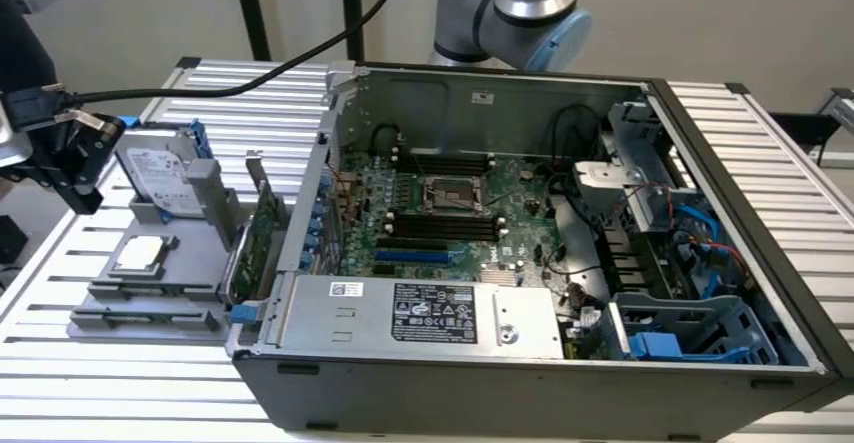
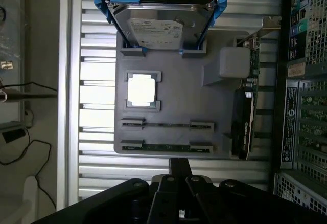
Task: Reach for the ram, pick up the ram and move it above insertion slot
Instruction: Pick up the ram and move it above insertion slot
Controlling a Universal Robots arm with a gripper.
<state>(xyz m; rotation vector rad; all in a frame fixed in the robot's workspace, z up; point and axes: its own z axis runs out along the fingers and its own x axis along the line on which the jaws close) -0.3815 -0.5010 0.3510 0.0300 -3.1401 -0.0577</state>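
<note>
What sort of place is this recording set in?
Probably a robotics lab bench for computer assembly: an open PC case with its motherboard exposed sits on a slatted metal table, beside a grey fixture holding a hard drive.

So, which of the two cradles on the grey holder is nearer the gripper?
The outer cradle, at the holder's edge farthest from the hard drive; green ram lies in it. The other cradle sits beside the CPU.

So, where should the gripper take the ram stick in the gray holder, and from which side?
Take the ram stick at the middle of its long edge, between the two brackets of the gray holder, probably from straight above. It stands on edge with both ends seated in brackets, so only the middle span is free.
</note>
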